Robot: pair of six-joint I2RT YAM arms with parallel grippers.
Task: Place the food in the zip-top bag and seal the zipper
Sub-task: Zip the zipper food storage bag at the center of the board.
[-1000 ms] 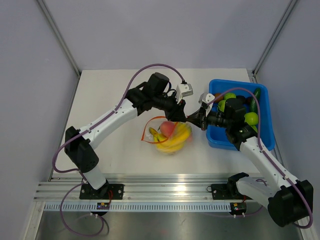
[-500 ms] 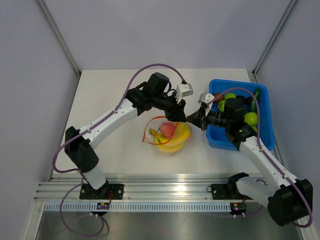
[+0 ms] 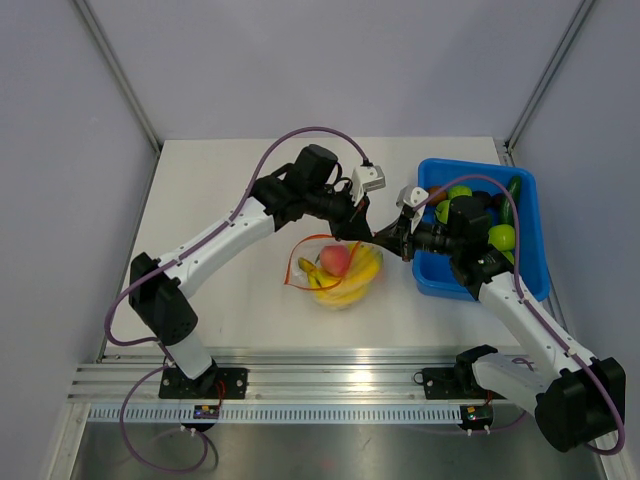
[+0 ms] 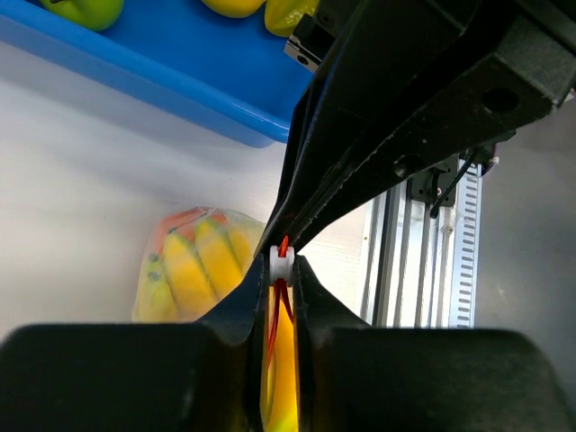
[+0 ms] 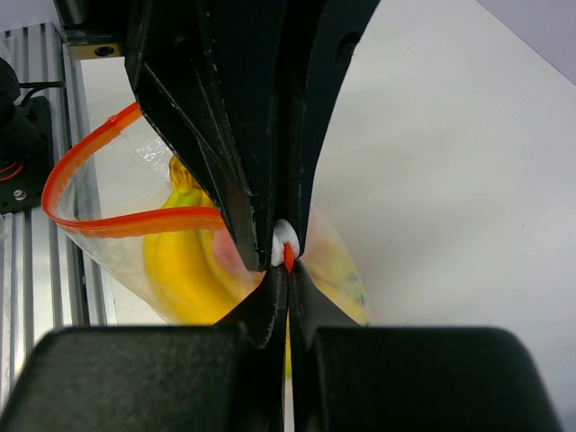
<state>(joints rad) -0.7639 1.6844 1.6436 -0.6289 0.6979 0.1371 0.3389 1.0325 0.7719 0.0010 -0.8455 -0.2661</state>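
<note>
In the middle of the table (image 3: 230, 200), just left of the blue bin (image 3: 432, 282), the bag (image 3: 340, 298) sits slumped with the bananas (image 3: 352, 280) and the peach (image 3: 336, 260) already inside. So the loading looks done and it's zipper time.

Both arms meet nose to nose at the bag's right end. The left gripper (image 4: 282, 270) is pinched tight on the zipper (image 5: 99, 222), and the right gripper (image 5: 286, 261) is clamped on the same strip right beside it. There's a little white bit between the tips. It could be a slider or a finger pad, I honestly can't tell.

The right wrist view shows the two orange lips bowed well apart further along, so the mouth is not sealed yet.

Handling-wise, I'd guess the film is thin, crinkly and slippery, and it'll just bunch up if you grab it anywhere in the middle. The strip is the only stiff-ish part, so that's the place to hold. I'd pin one end and run the other pinch along it. The toy fruit looks light, so I doubt it anchors the bag much, and a hard pull will probably drag the whole thing.

As for room, the bin wall is right next to the right arm, so nothing doing that way. The open space is leftward along the strip.
</note>
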